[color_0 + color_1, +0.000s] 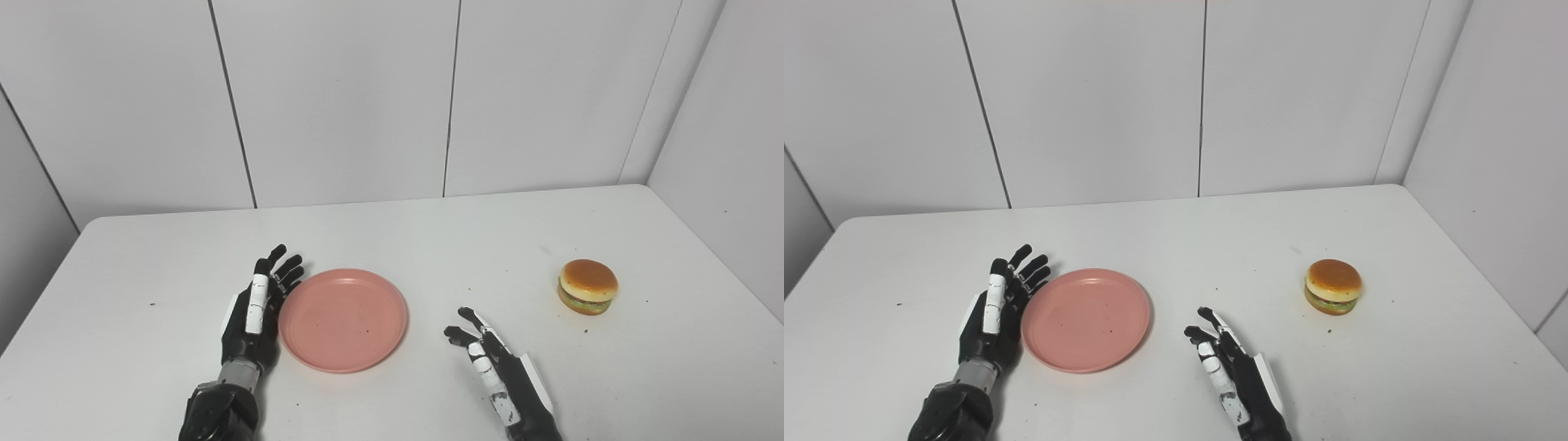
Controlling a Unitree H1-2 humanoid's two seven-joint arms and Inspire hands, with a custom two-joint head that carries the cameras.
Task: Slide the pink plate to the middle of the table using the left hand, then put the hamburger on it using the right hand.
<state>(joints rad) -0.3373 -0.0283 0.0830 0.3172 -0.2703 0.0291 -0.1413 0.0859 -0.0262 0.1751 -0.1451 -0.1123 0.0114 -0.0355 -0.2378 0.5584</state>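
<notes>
Trouble from here lies mostly in the push: my left robot hand (254,312) stands edge-on, fingers spread and holding nothing, pressed up against the left rim of the round, shallow pink plastic plate (343,320). If I shove too high on that low rim, I judge the fingers could ride over it or tip the plate up instead of sliding it. A push off its centre line could spin it away toward the near edge of the white counter (429,245).

That plate sits a little left of the counter's middle, so only a short slide looks to be needed; overshooting would send it into my right robot hand (490,361), which waits open and empty, fingers apart, just right of the plate and near me.

Off to the far right, well apart from that hand, lies the small toy hamburger with its tan bun (588,286). Its rounded, glossy top may slip from a loose grasp.
</notes>
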